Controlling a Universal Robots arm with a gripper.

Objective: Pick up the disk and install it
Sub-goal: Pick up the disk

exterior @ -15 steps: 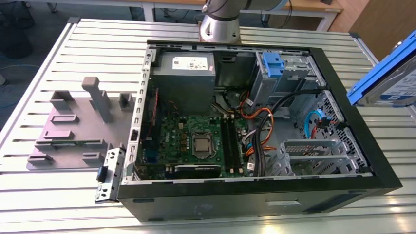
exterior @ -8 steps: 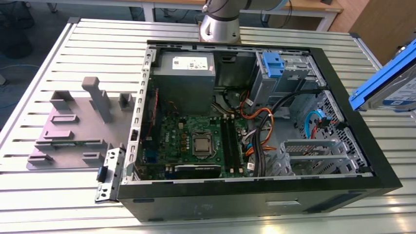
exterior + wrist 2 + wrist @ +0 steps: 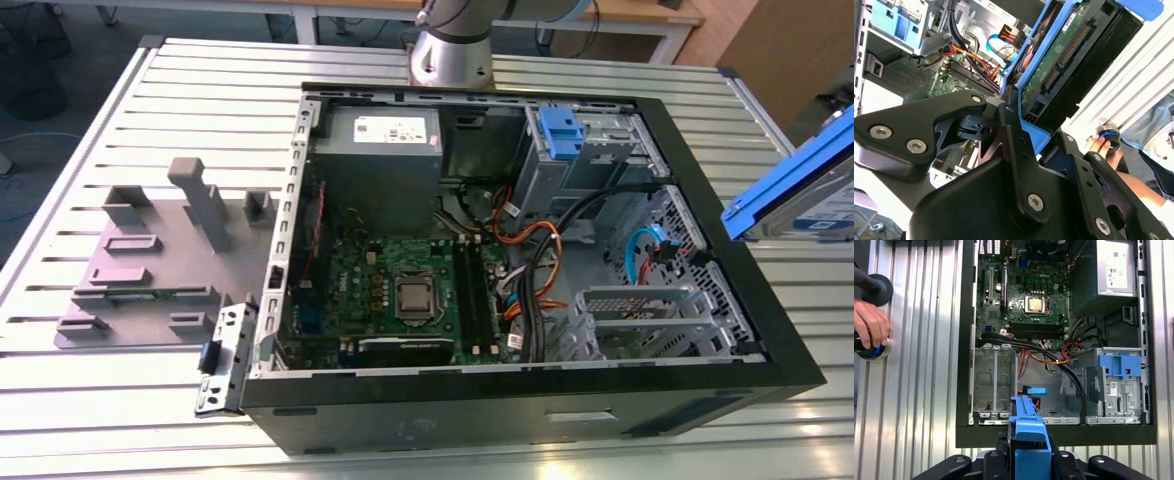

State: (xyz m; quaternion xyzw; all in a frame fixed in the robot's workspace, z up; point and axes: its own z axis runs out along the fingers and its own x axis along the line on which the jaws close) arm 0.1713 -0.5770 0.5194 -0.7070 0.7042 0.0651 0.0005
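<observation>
Lying open on the slatted counter point(image 3: 80, 420), the case point(image 3: 534, 400) shows its motherboard point(image 3: 400, 290) in the middle, a grey power supply point(image 3: 380, 150) at one inner corner and a blue-latched bay point(image 3: 577, 140) beside that. An empty metal cage point(image 3: 994, 382) sits at the case's edge nearest the disk. The disk point(image 3: 801, 195) hangs tilted in the air just outside the case wall, clear of the counter. The gripper point(image 3: 1021, 125) is clamped on the disk's blue bracket. A hand point(image 3: 871, 325) rests on the counter, well away from the case.
</observation>
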